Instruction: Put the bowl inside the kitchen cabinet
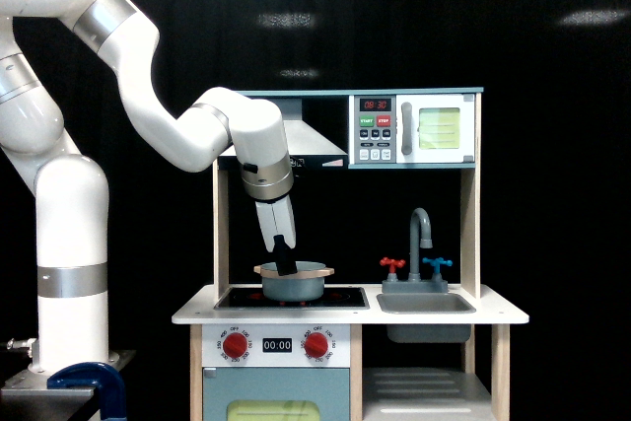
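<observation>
One bowl (pixel 294 282) on stove | claw (pixel 285 265) tips at its rim | grip state unclear

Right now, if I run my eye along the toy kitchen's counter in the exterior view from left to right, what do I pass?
Stove top with the bowl on it and the gripper at its rim → red tap handle → grey faucet → blue tap handle, with the sink basin below the taps.

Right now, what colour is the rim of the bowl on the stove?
Tan, like pale wood, above a blue-grey body. The bowl shows only in the exterior view.
</observation>
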{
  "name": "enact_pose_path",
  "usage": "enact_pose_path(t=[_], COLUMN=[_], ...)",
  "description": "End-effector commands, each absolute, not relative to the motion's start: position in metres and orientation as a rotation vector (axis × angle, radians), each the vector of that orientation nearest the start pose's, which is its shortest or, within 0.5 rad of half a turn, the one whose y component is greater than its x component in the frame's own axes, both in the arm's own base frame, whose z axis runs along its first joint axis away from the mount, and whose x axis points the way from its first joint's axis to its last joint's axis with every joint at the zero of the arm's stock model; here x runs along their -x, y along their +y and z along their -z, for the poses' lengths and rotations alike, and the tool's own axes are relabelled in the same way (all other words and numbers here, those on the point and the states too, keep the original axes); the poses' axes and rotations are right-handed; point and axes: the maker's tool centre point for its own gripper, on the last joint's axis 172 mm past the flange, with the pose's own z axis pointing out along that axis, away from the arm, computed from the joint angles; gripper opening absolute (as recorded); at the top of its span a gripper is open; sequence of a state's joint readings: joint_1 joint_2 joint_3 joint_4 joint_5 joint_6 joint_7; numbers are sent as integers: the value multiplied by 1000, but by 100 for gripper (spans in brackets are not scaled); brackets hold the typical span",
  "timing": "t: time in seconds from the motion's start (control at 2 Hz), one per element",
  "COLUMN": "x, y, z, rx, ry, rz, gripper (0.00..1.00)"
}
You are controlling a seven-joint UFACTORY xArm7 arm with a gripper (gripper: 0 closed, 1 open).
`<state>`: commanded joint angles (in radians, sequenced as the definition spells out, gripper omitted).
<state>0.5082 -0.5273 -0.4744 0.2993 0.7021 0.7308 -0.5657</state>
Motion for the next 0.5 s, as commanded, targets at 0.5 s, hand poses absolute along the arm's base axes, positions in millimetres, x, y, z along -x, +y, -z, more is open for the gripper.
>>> enact_pose_path(t=[0.5], x=[-303], y=[151], z=[-128], rx=[2448], ry=[-140], rz=[192], gripper=[100])
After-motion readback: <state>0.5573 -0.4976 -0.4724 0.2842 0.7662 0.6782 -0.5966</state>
